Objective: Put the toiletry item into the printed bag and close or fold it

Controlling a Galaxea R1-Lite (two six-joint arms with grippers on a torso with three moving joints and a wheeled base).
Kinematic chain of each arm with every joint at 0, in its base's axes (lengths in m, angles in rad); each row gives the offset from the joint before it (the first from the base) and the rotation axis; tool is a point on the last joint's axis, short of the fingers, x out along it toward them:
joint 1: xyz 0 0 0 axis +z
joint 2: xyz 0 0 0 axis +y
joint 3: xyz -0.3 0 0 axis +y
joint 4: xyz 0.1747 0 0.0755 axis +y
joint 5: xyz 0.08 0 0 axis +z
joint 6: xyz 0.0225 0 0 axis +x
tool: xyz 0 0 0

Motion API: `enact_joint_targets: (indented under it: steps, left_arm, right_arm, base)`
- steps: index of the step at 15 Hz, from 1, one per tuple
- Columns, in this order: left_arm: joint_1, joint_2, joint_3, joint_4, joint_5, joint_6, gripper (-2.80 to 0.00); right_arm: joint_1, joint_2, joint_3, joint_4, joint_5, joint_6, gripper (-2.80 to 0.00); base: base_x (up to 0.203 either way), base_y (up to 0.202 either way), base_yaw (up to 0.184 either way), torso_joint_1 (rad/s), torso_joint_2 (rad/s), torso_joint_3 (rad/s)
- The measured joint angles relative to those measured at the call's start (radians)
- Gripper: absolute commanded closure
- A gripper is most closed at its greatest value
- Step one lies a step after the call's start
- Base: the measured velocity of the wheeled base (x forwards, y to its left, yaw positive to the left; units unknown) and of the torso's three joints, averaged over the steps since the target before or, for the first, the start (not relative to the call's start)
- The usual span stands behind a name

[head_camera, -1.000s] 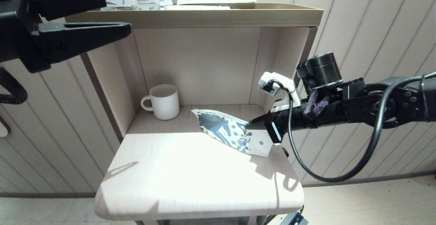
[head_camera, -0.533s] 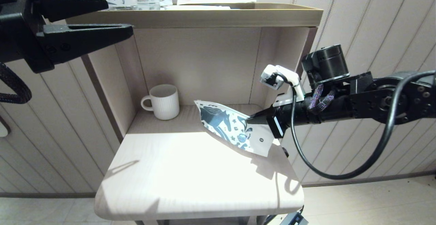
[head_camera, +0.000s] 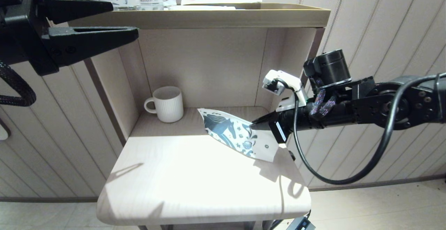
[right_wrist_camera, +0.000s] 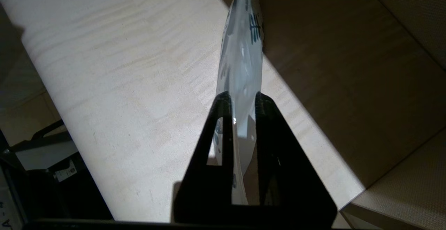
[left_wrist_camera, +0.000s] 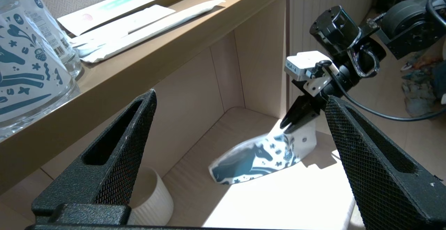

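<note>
Printed bag (head_camera: 232, 132) on edge on the shelf (head_camera: 167, 160), loosely between the slightly parted right pincer (head_camera: 252, 125); left pincer (head_camera: 122, 19) spread wide.

Hard light pours onto the front of the table (head_camera: 195, 174), bleaching the wood nearly white with glare. The back of the shelf recess (head_camera: 209, 69) sits in soft shade, and the line between light and shade cuts straight across the printed bag (head_camera: 234, 132). Crisp dark shadows of the right arm fall on the table's right edge. In the right wrist view the black fingers (right_wrist_camera: 223, 143) are near silhouettes. Straight lines bow toward the head view's edges.
</note>
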Motion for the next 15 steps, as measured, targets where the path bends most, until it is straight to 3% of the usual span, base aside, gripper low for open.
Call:
enact_joint_targets:
  steps: [8,9,12,15]
  left_arm:
    - [0.001,-0.001,0.003,0.013,-0.001,0.006,-2.8]
    - [0.001,-0.007,0.011,0.023,-0.001,0.007,0.0]
    - [0.001,-0.08,0.044,0.131,0.006,0.01,0.0]
    - [0.003,-0.227,0.082,0.324,0.012,0.047,0.0]
  right_arm:
    - [0.006,-0.045,-0.007,-0.021,0.0,0.006,-2.8]
    - [0.005,-0.074,-0.002,-0.009,-0.001,0.008,-2.8]
    - [0.021,-0.194,0.042,0.049,-0.015,0.034,-2.8]
    - [0.056,-0.335,0.109,0.129,-0.067,0.062,-2.8]
  base:
    - [0.0,0.0,0.0,0.0,0.0,0.0]
    - [0.0,0.0,0.0,0.0,0.0,0.0]
    - [0.0,0.0,0.0,0.0,0.0,0.0]
    - [0.0,0.0,0.0,0.0,0.0,0.0]
